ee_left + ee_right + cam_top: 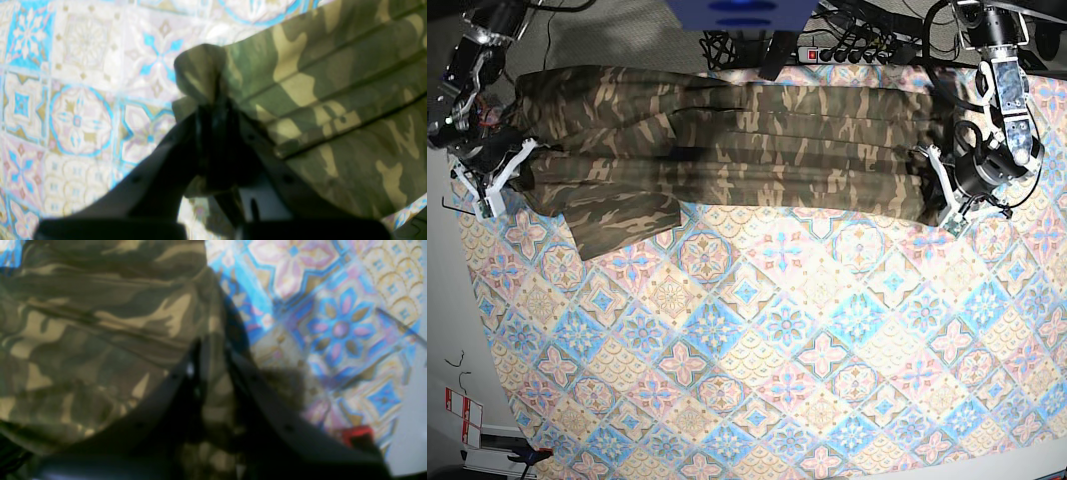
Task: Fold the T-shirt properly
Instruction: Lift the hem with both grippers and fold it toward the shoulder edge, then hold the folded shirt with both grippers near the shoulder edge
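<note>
On the desk, reckoned from the T-shirt:

Tablecloth [767,350]: pastel blue, pink and cream diamond print; it lies under the T-shirt and spreads well past the shirt's near edge, covering nearly all of the desk in the base view.

T-shirt [727,150]: camouflage cloth in olive, brown and tan, stretched as a long band across the far part of the tablecloth, running from one arm to the other. Lengthwise creases run along it. One short sleeve [617,222] sticks out from the shirt's near edge, at the end held by the right arm, and lies flat on the tablecloth.

Right pincer [210,373]: at the end of the shirt on the base view's left; its dark jaws are pressed together on a fold of camouflage cloth, which bunches between them in the wrist view.

Left pincer [215,110]: at the opposite end of the shirt, on the base view's right; pressed together, pinching a small tuft of the shirt's edge that stands up above the fingertips. Beside it the shirt shows stacked parallel folds.

Power strip [847,52]: just beyond the shirt's far edge, off the tablecloth, among dark cables.
</note>
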Robot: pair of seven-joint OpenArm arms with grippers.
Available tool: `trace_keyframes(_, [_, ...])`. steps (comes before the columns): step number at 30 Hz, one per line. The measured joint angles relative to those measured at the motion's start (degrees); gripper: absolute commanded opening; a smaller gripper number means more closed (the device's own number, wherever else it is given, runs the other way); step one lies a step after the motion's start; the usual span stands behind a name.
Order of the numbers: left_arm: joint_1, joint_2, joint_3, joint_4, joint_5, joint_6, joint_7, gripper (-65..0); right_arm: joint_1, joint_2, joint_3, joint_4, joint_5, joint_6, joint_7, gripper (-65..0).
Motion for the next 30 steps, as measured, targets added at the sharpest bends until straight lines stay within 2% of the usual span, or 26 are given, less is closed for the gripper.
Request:
trace_keyframes(2, [0.1,0.0,-0.1,0.0,0.3,0.0,0.3,-65.0,-2.0,-1.6,0.8,3.9,-0.2,-0.2,1.1,-63.9])
trace_keyframes(5, [0.1,-0.5,-0.3,0.0,0.6,0.4,0.3,-65.0,-3.8,-2.7,0.7,6.2,0.0,0.1,0.0,-63.9])
trace_keyframes(10, [1.7,-0.3,-0.3,-0.2,0.6,0.2,0.2,-64.9,-3.9,-3.1,0.8,6.3,0.2,0.0,-7.5,-63.9])
trace_keyframes(15, [1.5,-0.5,-0.2,-0.6,0.7,0.2,-0.1,-64.5,-5.5,-3.7,0.9,4.5,0.3,-0.3,-9.9,-63.9])
trace_keyframes(17, [2.1,-0.7,1.1,-2.6,3.0,0.2,-1.3,-64.5,-5.3,-3.5,-0.8,1.0,-0.5,-0.5,-12.0,-63.9])
trace_keyframes(19, [2.2,-0.4,3.9,-6.0,8.0,0.2,-0.2,-64.3,-4.8,-3.6,-3.1,-3.6,-4.4,-0.7,-12.7,-63.8])
trace_keyframes(21, [2.3,0.0,6.3,-9.2,11.5,1.2,-1.7,-62.9,-4.0,-4.2,-3.9,-7.3,-7.5,-0.7,-12.5,-63.5])
trace_keyframes(22, [1.5,-0.5,6.9,-10.3,12.2,0.2,-1.7,-61.2,-2.6,-4.1,-3.9,-8.4,-8.3,0.1,-14.1,-63.4])
trace_keyframes(25, [-1.2,0.6,5.2,-13.1,12.8,-1.9,-0.3,-55.4,0.4,-3.7,-5.2,-10.5,-11.3,1.2,-17.9,-58.8])
trace_keyframes(30, [-2.9,2.1,1.2,-14.6,13.1,-1.5,-1.3,-46.0,2.3,-5.9,-4.8,-9.2,-17.4,0.4,-18.7,-45.8])
